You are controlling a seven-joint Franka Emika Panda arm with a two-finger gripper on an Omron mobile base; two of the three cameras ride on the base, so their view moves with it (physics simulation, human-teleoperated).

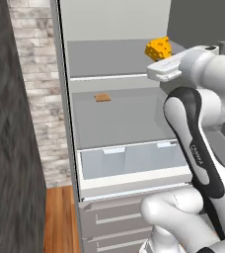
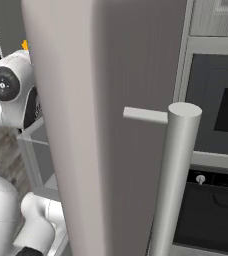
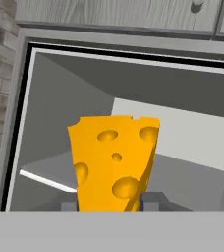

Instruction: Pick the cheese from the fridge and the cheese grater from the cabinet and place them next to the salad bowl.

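The cheese (image 3: 114, 162), a yellow-orange wedge with round holes, stands between my two dark fingertips (image 3: 153, 201) in the hand view. My gripper (image 3: 111, 203) is shut on its lower part. Behind it lies the open fridge (image 3: 182, 133) with its pale grey interior. In the left base view the cheese (image 1: 159, 48) sits on top of my white hand, at the height of the fridge's upper shelf (image 1: 109, 59) and near its right side. A sliver of the cheese (image 2: 24, 46) peeks past the fridge door in the right base view. The cheese grater, the cabinet and the salad bowl are out of view.
A flat tan slab (image 1: 102, 97) lies on the middle fridge shelf, above pale blue drawers (image 1: 129, 160). The open fridge door (image 2: 111, 125) with its bar handle (image 2: 173, 175) stands close on my right, an oven (image 2: 221, 125) beyond it. A brick wall (image 1: 35, 74) is left of the fridge.
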